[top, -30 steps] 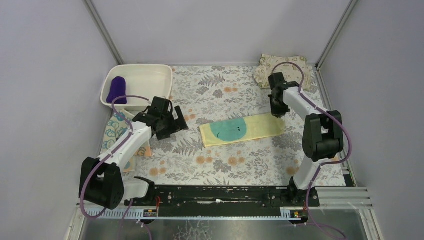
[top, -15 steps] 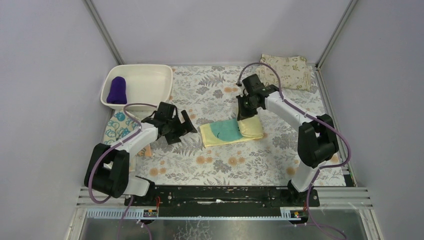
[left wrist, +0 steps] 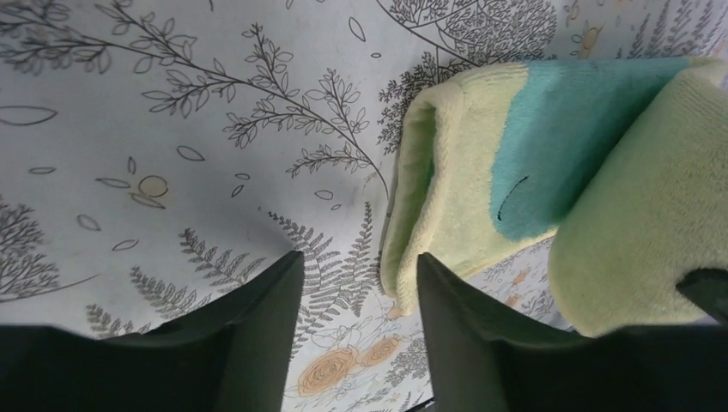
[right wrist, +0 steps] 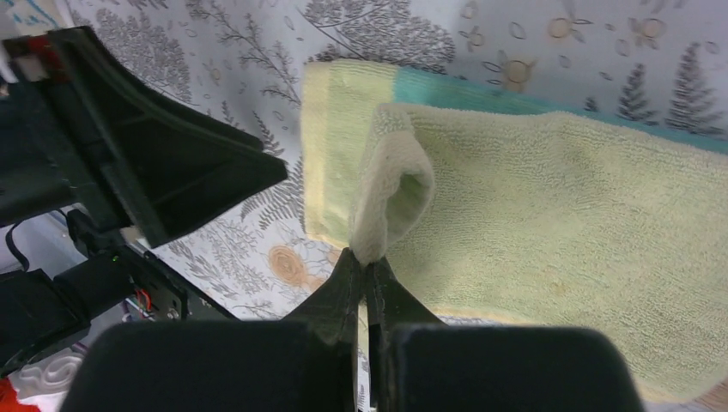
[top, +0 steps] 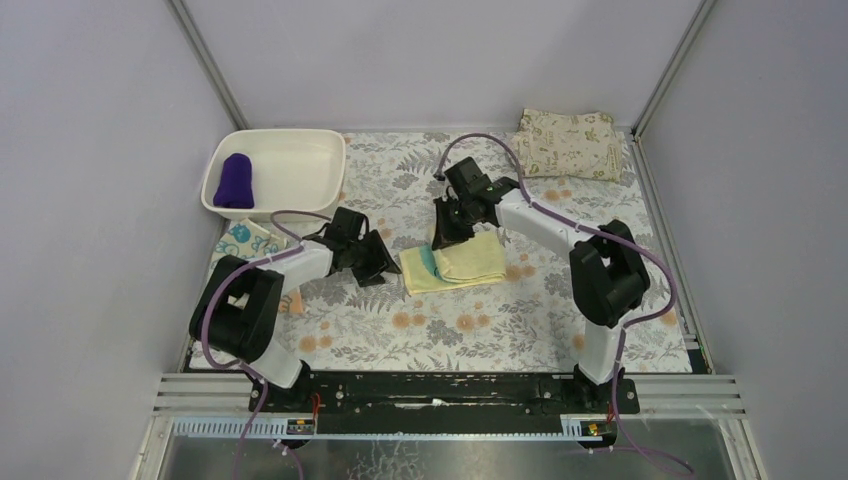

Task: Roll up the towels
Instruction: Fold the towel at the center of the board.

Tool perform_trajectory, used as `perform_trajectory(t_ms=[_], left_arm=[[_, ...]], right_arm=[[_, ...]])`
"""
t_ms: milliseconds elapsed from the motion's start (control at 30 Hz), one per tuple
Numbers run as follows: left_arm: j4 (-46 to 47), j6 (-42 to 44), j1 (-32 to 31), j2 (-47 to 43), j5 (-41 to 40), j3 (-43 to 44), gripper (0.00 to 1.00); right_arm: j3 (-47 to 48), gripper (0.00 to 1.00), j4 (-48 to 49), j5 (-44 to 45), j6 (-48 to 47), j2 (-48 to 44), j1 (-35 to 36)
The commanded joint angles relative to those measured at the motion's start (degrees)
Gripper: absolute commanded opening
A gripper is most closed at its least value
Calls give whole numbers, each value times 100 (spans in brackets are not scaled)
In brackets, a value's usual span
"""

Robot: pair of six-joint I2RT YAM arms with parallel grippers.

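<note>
A pale yellow towel with teal marks (top: 462, 264) lies mid-table, its right part doubled over to the left. My right gripper (top: 442, 236) (right wrist: 367, 262) is shut on that towel's lifted edge (right wrist: 391, 184), holding it above the lower layer. Just left of the towel's left end (left wrist: 429, 197), my left gripper (top: 386, 262) (left wrist: 359, 268) stands open, with that end partly between its fingers; its right finger (left wrist: 459, 326) is beside the towel's edge. A rolled dark purple towel (top: 235, 180) stands in the white tub. A teal towel with white swirls (top: 238, 241) lies flat at the left edge, partly under the left arm.
The white tub (top: 322, 186) sits at the back left. A folded beige leaf-printed cloth (top: 572, 145) lies at the back right corner. A floral tablecloth (top: 470, 330) covers the table. The left gripper's black body (right wrist: 163, 163) is close to the right gripper.
The right gripper has carried the yellow towel's right end leftwards, folding it over itself. The left gripper has moved right towards the towel's left end, and its jaws have narrowed.
</note>
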Motion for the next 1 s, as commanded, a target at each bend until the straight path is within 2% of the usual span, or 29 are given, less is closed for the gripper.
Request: perform_trajectory(t_ms=[0,367,733,867,967], left_arm=[[526,-123,-86,272,160,-18,47],[826,-275,-245,558,148,-218,29],[878,-323,-356,648,71,-231,22],[886,-336,-363,704,64,-244,21],[873,-346,-374,716,67,-257,20]], right_arm=[[408,0,279,-204,367,172,263],[581,0,369,-137,649,548,585],[841,2,264,516,651,1038,791],[910,5,232,596,612,1213,833],[945,14,238,526,595,1287,888]])
